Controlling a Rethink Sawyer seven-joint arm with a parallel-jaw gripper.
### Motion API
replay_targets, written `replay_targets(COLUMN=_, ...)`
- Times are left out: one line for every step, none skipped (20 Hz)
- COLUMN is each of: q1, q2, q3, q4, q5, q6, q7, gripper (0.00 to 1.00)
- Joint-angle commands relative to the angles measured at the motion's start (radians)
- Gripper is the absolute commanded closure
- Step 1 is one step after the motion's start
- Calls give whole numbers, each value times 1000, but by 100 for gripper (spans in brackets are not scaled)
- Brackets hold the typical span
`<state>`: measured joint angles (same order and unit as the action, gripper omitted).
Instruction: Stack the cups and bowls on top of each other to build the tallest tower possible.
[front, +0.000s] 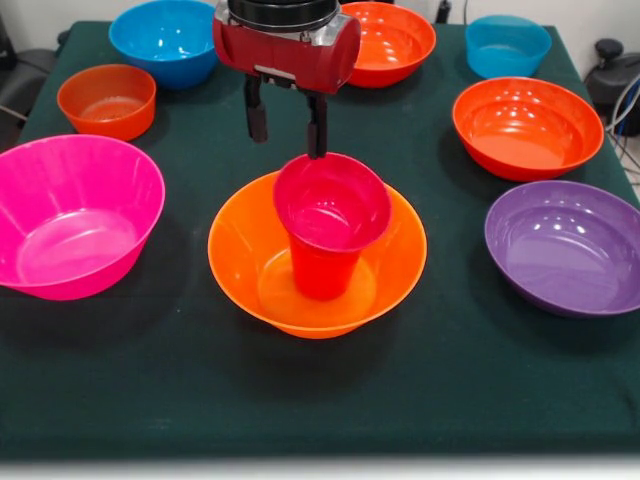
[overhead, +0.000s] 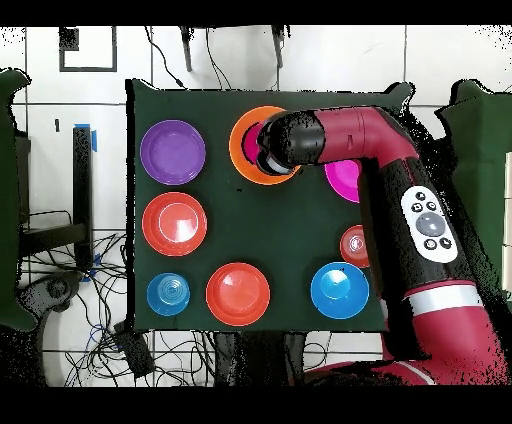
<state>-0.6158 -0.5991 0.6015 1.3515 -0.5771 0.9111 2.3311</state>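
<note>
No words, numbers, brand names or signs can be read anywhere. The shiny plastic bowls (front: 330, 255) have no writing on them. The dark green cloth on the table (front: 450, 380) is plain. The white oval pad of round buttons (overhead: 430, 224) on the red robot arm (overhead: 400, 190) shows only small marks, too tiny to read.
</note>
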Motion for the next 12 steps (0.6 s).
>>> replay_targets(q1=17, q2=24, q3=-4, q4=-47, q5=-34, q6=93, q7=-250, gripper=0)
replay_targets(q1=17, q2=25, q3=-3, q4=-47, q5=-34, q6=93, q7=-251, gripper=0)
replay_targets(q1=15, q2=23, q3=-3, q4=-42, q5=-33, q6=91, q7=-249, gripper=0)
replay_targets(q1=14, q2=21, q3=-4, q4=-37, q5=-32, q6=89, q7=-247, gripper=0)
replay_targets(q1=13, q2=17, q3=-4, q4=-31, q5=-31, q6=85, q7=-244, gripper=0)
replay_targets(q1=12, q2=11, q3=-4, q4=-26, q5=-28, q6=87, q7=-244, gripper=0)
replay_targets(q1=11, q2=6, q3=-3, q4=-22, q5=-26, q6=88, q7=-244, gripper=0)
replay_targets(q1=8, q2=-5, q3=-1, q4=-11, q5=-18, q6=93, q7=-242, gripper=0)
replay_targets(q1=6, q2=-17, q3=1, q4=1, q5=-12, q6=94, q7=-240, gripper=0)
replay_targets(q1=1, q2=-52, q3=0, q4=40, q5=3, q6=95, q7=-224, gripper=0)
replay_targets(q1=-3, q2=-75, q3=-1, q4=67, q5=11, q6=92, q7=-213, gripper=0)
replay_targets(q1=-12, q2=-119, q3=1, q4=117, q5=35, q6=98, q7=-200, gripper=0)
